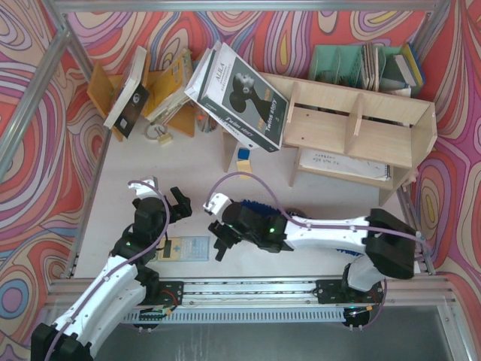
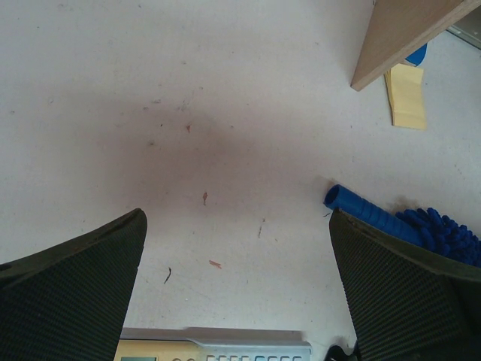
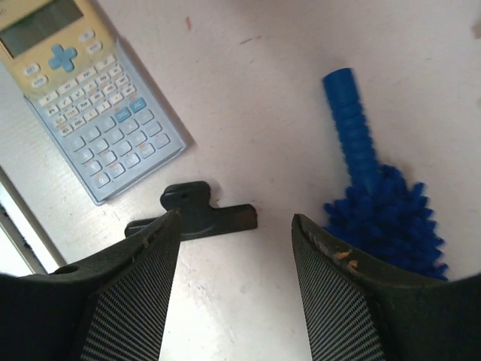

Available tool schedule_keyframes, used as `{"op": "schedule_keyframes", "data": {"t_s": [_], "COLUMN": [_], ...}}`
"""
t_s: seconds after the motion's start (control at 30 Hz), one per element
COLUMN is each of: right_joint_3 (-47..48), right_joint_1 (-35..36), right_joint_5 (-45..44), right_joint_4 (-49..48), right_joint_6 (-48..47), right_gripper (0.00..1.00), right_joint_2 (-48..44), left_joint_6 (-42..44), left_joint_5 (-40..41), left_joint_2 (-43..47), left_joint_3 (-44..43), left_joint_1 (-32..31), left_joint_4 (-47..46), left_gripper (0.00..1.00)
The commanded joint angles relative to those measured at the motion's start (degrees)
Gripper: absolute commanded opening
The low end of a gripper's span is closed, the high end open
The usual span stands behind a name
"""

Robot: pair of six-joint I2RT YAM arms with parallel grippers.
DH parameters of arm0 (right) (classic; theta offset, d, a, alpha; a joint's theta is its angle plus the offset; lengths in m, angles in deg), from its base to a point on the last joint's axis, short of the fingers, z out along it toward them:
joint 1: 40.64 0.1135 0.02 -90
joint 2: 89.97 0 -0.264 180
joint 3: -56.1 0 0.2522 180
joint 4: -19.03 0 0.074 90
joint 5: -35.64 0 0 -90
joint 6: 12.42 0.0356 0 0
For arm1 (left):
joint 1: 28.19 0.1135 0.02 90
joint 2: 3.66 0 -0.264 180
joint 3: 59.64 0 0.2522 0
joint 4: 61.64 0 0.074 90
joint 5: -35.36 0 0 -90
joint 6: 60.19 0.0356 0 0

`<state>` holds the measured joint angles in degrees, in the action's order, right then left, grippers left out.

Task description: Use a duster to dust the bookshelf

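The pale plywood bookshelf [image 1: 361, 128] stands at the back right; one of its legs shows in the left wrist view [image 2: 406, 37]. The blue duster [image 1: 254, 204] lies on the table, mostly hidden under my right arm. Its ribbed handle [image 3: 353, 131] and fluffy head [image 3: 387, 218] lie just right of my right gripper [image 3: 235, 218], which is open and empty above the table [image 1: 223, 242]. My left gripper [image 2: 237, 218] is open and empty [image 1: 161, 197], to the left of the duster's handle end [image 2: 368, 214].
A calculator [image 1: 186, 248] lies between the arms near the front edge, beside a black clip [image 3: 199, 214]. A large book [image 1: 240, 94] leans on the shelf's left end. An orange book rack [image 1: 161, 94], a green file organizer [image 1: 353, 64] and a yellow sticky note [image 2: 406, 94] are also present.
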<state>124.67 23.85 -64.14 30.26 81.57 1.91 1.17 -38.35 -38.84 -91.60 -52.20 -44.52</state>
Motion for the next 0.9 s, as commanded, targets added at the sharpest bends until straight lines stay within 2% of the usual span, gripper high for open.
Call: {"op": "schedule_keyframes", "data": {"t_s": [0.0,0.13,0.37,0.53,0.87], "right_joint_3": [-2.03,-2.81,-6.05,-8.01,-9.29], "right_joint_1": [-1.16,-4.32,-8.84,-13.52,-18.06], "right_joint_5": [-5.95,-7.57,-12.64,-11.75,-10.02], "right_joint_4": [7.06,14.17,20.32,22.66,25.07], "right_joint_6": [2.74,6.15,11.01,13.93,15.39], "right_gripper": [0.58,0.54,0.53,0.52,0.48], "right_joint_2": [-6.62,-10.98,-16.1,-18.56,-19.76], "left_joint_6": [0.78,0.7,0.69,0.7,0.69], "left_joint_5": [0.23,0.23,0.08,0.05,0.05], "left_joint_2": [0.73,0.64,0.4,0.46,0.26], "left_joint_3": [0.84,0.88,0.79,0.75,0.79], "left_joint_1": [-0.07,-0.07,-0.07,-0.07,-0.07], "left_joint_4": [-0.64,-0.8,-0.75,-0.77,-0.82], "left_gripper": [0.98,0.99,0.98,0.98,0.99]}}
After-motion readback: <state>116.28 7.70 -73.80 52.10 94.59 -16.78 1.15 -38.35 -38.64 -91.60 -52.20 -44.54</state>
